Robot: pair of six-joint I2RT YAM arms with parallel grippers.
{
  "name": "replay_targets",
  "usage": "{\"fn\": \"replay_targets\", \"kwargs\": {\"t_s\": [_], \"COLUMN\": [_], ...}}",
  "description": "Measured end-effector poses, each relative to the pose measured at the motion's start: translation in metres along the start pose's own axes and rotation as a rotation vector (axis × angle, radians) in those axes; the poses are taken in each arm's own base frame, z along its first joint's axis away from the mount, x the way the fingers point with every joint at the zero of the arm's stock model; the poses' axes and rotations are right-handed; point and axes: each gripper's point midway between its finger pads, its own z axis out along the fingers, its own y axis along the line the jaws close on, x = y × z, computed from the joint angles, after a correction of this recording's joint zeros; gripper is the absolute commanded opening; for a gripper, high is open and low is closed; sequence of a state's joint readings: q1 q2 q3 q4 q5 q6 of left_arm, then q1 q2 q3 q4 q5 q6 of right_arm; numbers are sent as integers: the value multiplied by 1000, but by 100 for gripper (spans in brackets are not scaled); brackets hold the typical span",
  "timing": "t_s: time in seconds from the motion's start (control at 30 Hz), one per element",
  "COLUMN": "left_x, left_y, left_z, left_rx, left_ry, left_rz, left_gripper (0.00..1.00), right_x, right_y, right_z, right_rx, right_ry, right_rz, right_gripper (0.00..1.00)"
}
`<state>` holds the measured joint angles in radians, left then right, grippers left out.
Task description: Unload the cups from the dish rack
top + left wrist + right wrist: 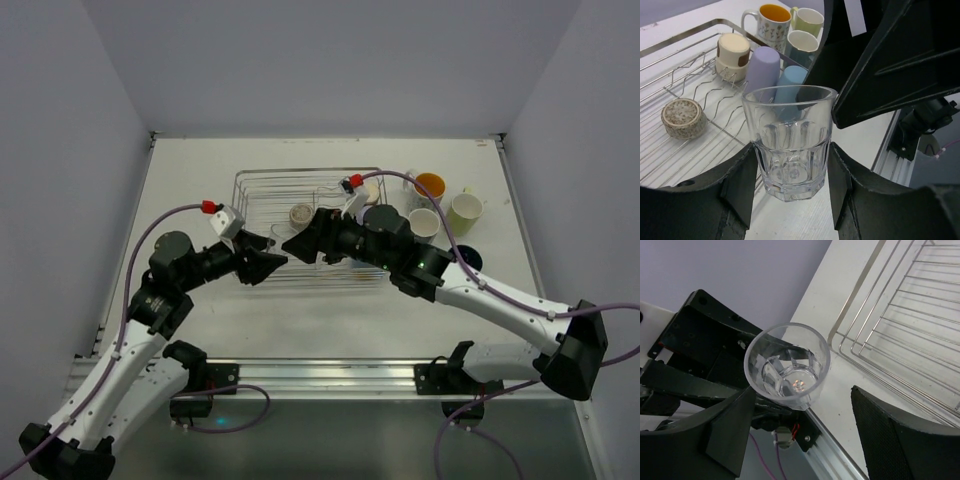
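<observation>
A clear glass cup (790,140) stands upright between my left gripper's (790,185) fingers, which press on both its sides above the dish rack (258,192). My right gripper (802,397) is open around the same glass cup (787,365): one finger is close beside it and the other stands well apart. In the top view the two grippers (268,262) (296,246) meet over the rack. Inside the rack are a speckled cup (684,117) lying mouth down, a cream cup (732,55), a lavender cup (761,70) and a light blue cup (790,85).
Right of the rack stand a white mug with orange inside (430,185), a yellow-green cup (465,210), a pale cup (424,222) and a dark blue cup (468,260). The metal rail (320,375) runs along the table's near edge. My right arm lies over the rack's right part.
</observation>
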<state>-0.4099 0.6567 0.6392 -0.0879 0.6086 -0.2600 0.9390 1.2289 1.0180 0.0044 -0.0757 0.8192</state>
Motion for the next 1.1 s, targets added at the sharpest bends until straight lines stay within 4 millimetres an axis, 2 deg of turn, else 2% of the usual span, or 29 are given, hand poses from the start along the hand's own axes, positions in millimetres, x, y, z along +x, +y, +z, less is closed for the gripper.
{"fn": "replay_targets", "kwargs": {"t_s": [0.17,0.3,0.37,0.47,0.6,0.73,1.0,1.1], "left_x": [9,13,14,13,14,18,25,25], "left_y": [-14,-22,-24,-26,-26,-27,-32,-34], "left_z": [0,-2,-2,-3,-4,-2,0,0], "left_rx": [52,81,89,94,100,115,144,152], "left_ry": [34,48,49,48,48,65,94,94], "left_rz": [34,52,60,66,72,67,56,57], "left_gripper": [20,19,18,18,18,18,21,25], "right_x": [-7,-20,-22,-16,10,34,31,34], "right_y": [14,28,30,27,11,6,17,15], "right_z": [-13,-32,-34,-29,-17,-11,-6,-1], "right_rx": [-43,-80,-73,-53,-6,12,-8,1], "right_ry": [-17,-61,-58,-16,87,173,176,185], "right_rz": [0,-6,-9,-19,-36,-57,-86,-86], "right_gripper": [78,83,88,98,99,92,84,68]}}
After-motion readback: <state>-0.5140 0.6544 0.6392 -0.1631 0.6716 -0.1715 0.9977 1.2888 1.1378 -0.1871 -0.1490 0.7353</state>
